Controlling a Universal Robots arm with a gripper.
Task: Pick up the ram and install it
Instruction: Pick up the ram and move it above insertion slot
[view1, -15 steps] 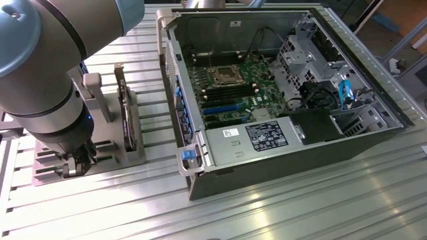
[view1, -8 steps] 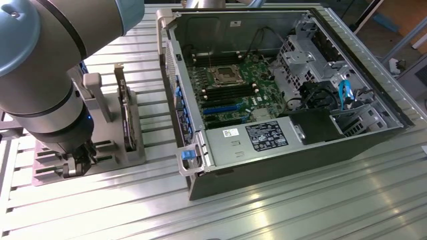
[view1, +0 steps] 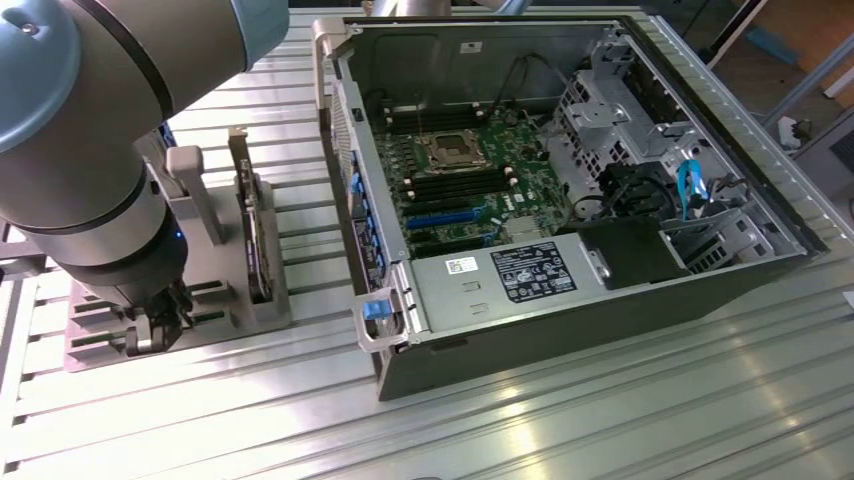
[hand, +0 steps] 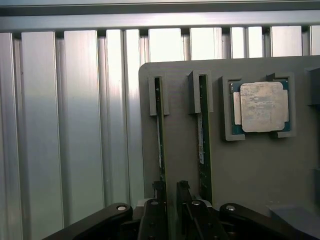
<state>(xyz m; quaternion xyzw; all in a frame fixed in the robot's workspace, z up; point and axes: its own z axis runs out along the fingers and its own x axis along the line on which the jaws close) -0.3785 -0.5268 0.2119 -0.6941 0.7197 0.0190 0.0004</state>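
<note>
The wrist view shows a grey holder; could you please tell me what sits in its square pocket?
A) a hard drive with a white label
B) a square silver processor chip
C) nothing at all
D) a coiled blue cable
B: a square silver processor chip on a green base lies flat inside the raised frame of the pocket in the grey holder.

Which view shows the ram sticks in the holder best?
Wrist view: both show edge-on, the first ram stick and the second ram stick, in separate slots of the grey holder. The exterior view gives a slanted look at one ram stick standing on edge, the arm covering part of the holder.
</note>
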